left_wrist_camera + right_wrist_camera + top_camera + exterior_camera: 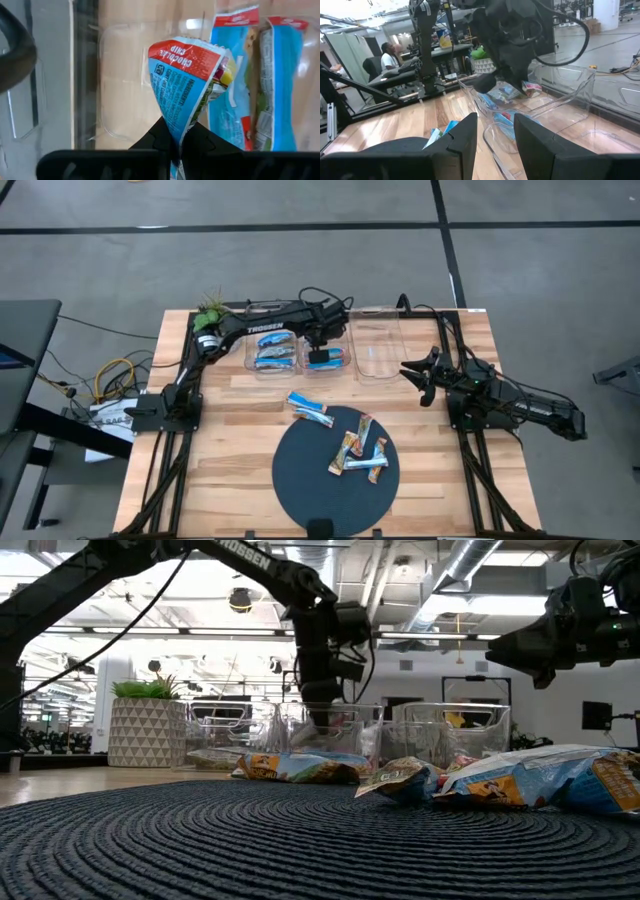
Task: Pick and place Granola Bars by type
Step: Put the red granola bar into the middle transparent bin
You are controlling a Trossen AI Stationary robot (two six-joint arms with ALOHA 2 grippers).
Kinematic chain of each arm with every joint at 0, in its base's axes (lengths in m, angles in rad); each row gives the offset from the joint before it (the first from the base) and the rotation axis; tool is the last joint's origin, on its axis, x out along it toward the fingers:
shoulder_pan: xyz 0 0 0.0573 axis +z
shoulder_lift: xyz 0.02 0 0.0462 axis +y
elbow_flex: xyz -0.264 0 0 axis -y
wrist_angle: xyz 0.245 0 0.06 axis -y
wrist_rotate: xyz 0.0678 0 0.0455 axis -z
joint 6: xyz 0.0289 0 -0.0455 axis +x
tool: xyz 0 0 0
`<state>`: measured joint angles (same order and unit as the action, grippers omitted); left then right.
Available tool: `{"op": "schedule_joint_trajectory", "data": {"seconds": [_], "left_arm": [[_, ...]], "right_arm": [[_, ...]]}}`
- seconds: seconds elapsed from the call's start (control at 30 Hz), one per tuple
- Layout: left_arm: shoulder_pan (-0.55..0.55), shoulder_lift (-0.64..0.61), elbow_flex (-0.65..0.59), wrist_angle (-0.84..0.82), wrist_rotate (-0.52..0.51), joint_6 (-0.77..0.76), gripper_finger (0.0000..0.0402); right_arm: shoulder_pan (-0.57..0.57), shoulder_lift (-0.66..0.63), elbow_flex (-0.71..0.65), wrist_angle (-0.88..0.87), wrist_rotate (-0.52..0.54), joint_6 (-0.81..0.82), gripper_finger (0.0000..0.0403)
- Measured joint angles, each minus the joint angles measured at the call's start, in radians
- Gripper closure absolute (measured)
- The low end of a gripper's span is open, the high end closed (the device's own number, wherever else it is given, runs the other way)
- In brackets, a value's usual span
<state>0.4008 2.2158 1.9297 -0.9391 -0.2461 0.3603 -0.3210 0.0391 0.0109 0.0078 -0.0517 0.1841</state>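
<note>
My left gripper [320, 342] is over the middle clear bin [327, 370] at the table's far edge, shut on a blue granola bar [187, 85] with a red end. More blue bars [280, 80] lie on that bin's floor, and others lie in the left bin [275, 352]. Several bars [360, 448] lie flat on the dark round mat [300, 480], and two blue ones [309, 411] rest on the wood just beyond its far rim. My right gripper [495, 132] is open and hovers near the table's right side, by the right bin [378, 345]. My left gripper pinches the blue bar between its two fingers [200, 142] at one crimped end of the wrapper [176, 131], coming from above and pointing down into the bin. The wrapper is squeezed to a narrow fold at the fingers. The bar sticks out sideways from them, red end farthest out, clear of the bin floor.
Three clear bins stand in a row along the far edge; the right one shows no bars. A potted plant [210, 308] sits at the far left corner. Bare wood lies to the left and right of the mat. People and desks show in the room beyond.
</note>
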Motion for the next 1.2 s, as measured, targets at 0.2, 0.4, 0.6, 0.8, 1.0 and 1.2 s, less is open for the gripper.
{"op": "schedule_joint_trajectory", "data": {"seconds": [0.2,0.4,0.6,0.8,1.0,1.2], "left_arm": [[0.011,0.011,-0.004,0.032,0.008,0.018,0.0390],[0.021,0.011,-0.003,0.084,0.092,0.004,0.0389],[0.023,0.011,-0.003,0.101,0.153,-0.005,0.0371],[0.025,0.011,-0.003,0.103,0.154,-0.009,0.0341],[0.025,0.011,-0.003,0.105,0.154,-0.031,0.0315],[0.025,0.011,-0.003,0.107,0.128,-0.031,0.0301]], "right_arm": [[0.000,0.000,0.000,0.000,0.000,0.000,0.0280],[0.000,0.000,0.000,0.000,0.000,0.000,0.0280],[0.000,0.000,0.000,0.000,0.000,0.000,0.0280],[0.000,0.000,0.000,0.000,0.000,0.000,0.0280],[0.000,0.000,0.000,0.000,0.000,0.000,0.0280],[0.000,0.000,0.000,0.000,0.000,0.000,0.0280]]}}
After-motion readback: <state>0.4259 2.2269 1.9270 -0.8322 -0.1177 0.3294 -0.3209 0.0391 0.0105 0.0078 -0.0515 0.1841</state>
